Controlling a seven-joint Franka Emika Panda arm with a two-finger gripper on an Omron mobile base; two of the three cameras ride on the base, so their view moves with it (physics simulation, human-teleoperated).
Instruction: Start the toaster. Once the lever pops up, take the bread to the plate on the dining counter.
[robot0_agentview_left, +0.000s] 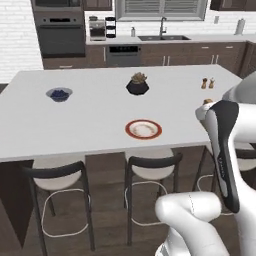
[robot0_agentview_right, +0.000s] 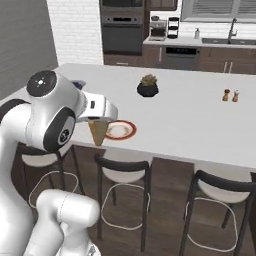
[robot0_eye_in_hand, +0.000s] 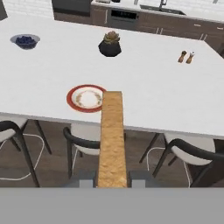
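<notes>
My gripper (robot0_eye_in_hand: 112, 180) is shut on the bread (robot0_eye_in_hand: 112, 140), a tan slice seen edge-on and reaching up toward the plate (robot0_eye_in_hand: 86, 98). From the right base view the bread (robot0_agentview_right: 98, 132) hangs below the gripper (robot0_agentview_right: 99, 122), in front of the near edge of the dining counter (robot0_agentview_right: 190, 120) and just left of the orange-rimmed plate (robot0_agentview_right: 121, 131). The plate (robot0_agentview_left: 143, 129) lies near the front edge of the white dining counter (robot0_agentview_left: 90, 110); a corner of the bread (robot0_agentview_left: 208, 102) peeks above my hand. The toaster is out of view.
On the counter stand a grey bowl of blue berries (robot0_agentview_left: 59, 94), a dark potted plant (robot0_agentview_left: 137, 85) and two small shakers (robot0_agentview_left: 208, 83). Dark-backed stools (robot0_agentview_left: 150, 167) line the counter's near side, below the bread. The oven and sink run along the back wall.
</notes>
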